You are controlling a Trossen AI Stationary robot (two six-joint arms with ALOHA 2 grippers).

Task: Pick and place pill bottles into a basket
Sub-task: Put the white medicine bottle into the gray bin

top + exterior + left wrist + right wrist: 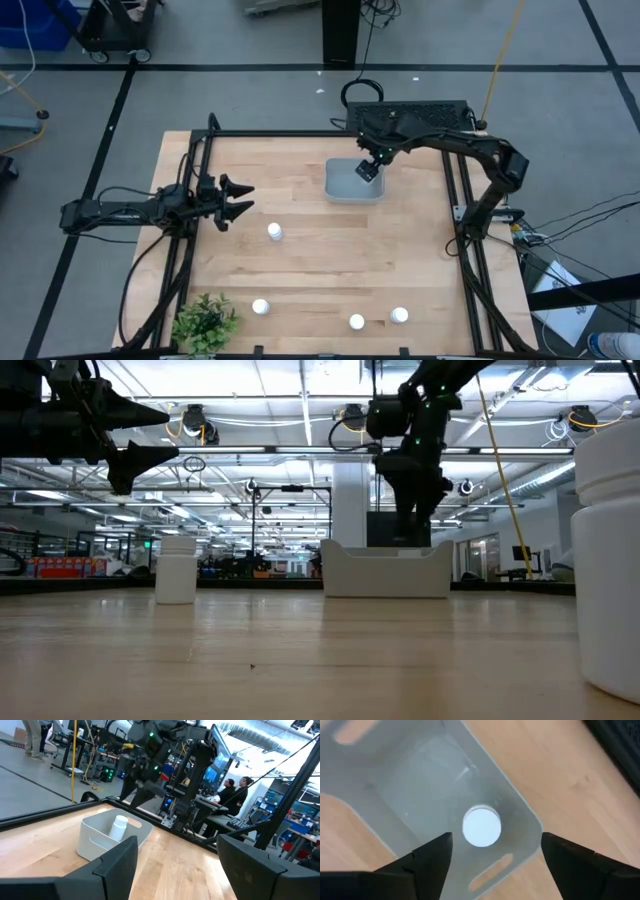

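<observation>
The grey-blue basket [345,185] sits at the far middle of the table. One white pill bottle [481,827] stands upright on its floor near a corner, and also shows in the left wrist view [119,827]. My right gripper [496,840] hangs open above that bottle, pointing steeply down, clear of it [370,168]. Several more pill bottles stand on the wood: one mid-table [275,232], others along the near edge [260,307] [356,322] [399,315]. My left gripper [238,200] waits open at the left side, held level above the table.
A green plant [205,322] stands at the near left corner. Black frame rails [462,215] run along the table's left and right sides. In the low view one bottle [607,560] looms close at the right edge. Bare wood lies between the basket and the near bottles.
</observation>
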